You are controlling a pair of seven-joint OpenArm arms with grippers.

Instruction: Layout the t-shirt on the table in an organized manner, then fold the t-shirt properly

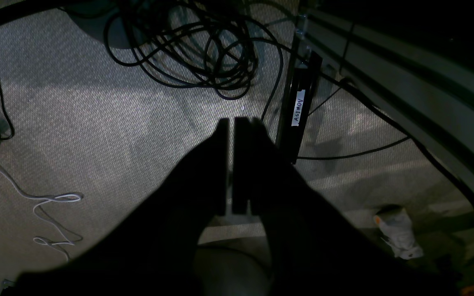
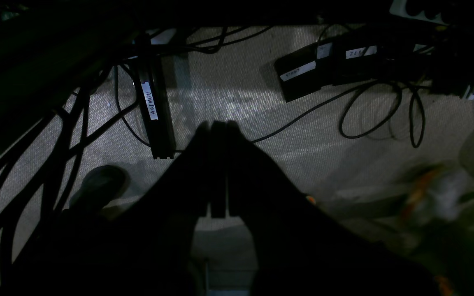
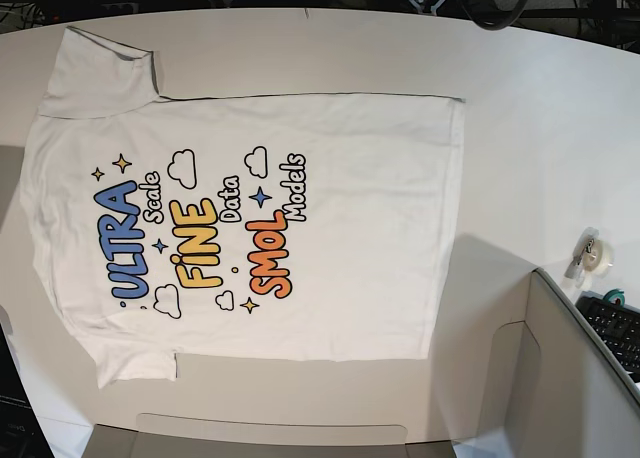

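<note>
White and smooth, the large curved-edge table (image 3: 540,108) fills the overhead view, with the white short-sleeved cotton t-shirt (image 3: 350,228) spread flat on it, print up. Its collar end lies at the view's left and its hem at the right, so the long axis runs across the picture; the blue, yellow and orange lettering reads sideways. A small roll of tape (image 3: 592,255) and a black keyboard (image 3: 615,330) sit at the far right. Neither arm appears over the table. Both wrist cameras look down at grey woven carpet (image 1: 97,123) strewn with black cables (image 1: 204,53) (well below the tabletop): the right gripper (image 2: 219,127) and the left gripper (image 1: 237,125) each have their dark jaws pressed together, holding nothing. Neither arm looks nearer the shirt.
</note>
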